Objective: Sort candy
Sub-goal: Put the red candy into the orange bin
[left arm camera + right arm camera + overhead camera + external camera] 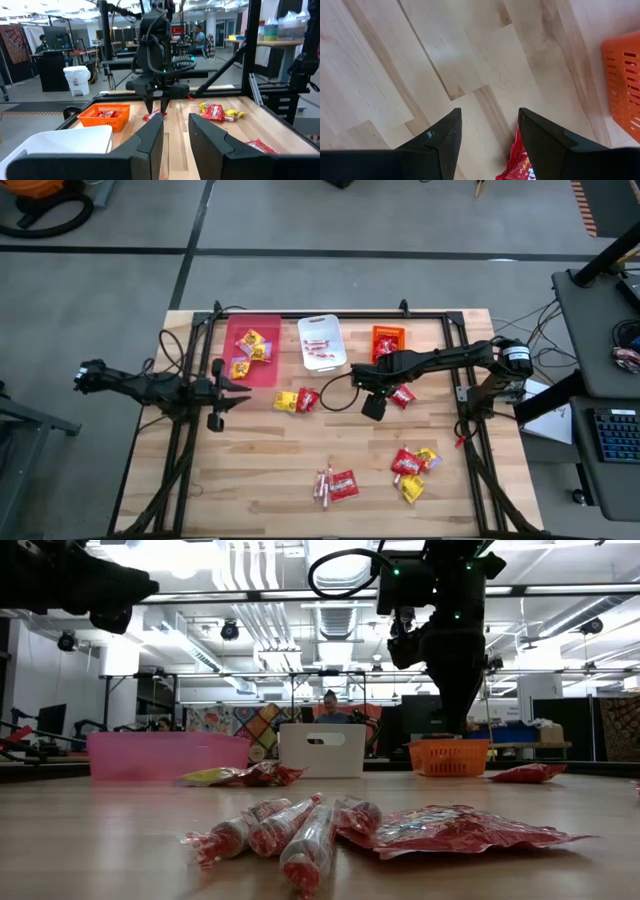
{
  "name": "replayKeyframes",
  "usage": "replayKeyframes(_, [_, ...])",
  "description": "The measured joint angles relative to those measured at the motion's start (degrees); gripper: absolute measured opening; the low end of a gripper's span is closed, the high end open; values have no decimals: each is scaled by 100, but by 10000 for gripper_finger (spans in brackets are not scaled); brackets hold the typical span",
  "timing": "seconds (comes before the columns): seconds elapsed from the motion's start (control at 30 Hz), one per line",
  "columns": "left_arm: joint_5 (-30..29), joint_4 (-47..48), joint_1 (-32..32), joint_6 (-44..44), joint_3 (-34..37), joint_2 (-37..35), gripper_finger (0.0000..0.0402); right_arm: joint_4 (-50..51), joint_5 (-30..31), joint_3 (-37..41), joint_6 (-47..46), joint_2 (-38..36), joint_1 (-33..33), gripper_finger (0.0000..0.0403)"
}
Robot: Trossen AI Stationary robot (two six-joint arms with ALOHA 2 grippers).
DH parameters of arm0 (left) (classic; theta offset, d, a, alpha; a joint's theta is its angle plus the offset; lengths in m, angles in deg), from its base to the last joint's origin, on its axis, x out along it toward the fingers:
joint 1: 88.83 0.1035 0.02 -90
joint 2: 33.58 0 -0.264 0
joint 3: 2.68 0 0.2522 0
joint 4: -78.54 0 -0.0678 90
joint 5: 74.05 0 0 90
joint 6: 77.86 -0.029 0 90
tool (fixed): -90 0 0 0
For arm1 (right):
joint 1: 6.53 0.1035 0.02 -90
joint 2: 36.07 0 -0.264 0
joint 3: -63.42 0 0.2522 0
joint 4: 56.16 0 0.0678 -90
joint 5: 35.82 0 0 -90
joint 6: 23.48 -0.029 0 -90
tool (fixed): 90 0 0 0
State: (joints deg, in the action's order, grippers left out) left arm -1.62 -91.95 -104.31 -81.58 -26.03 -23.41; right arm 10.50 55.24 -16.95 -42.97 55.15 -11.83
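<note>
Candy lies in groups on the wooden table: a yellow and red pair (297,400), a lone red packet (402,396), a red-and-yellow cluster (414,464), and pinkish sticks beside a red packet (335,483) near the front edge. Some sweets lie in the pink bin (250,348), the white bin (320,342) and the orange bin (388,340). My right gripper (490,112) is open and points down just above the table, with the lone red packet (517,160) beside one finger. My left gripper (175,134) is open and level, over the table in front of the pink bin.
A black frame (450,320) runs around the table's edges. The three bins stand in a row along the far side. Bare wood (260,460) shows between the candy groups at the near left. People sit at desks in the room beyond the table.
</note>
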Motion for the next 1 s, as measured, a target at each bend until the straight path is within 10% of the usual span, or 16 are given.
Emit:
replayKeyframes(0.53, [176,-73,-4,1381,168,-705,77,-81,-9,0,0,0,0,187])
replayKeyframes(1.0, [1013,461,-4,606,345,-659,77,-72,-157,24,-267,0,-20,187])
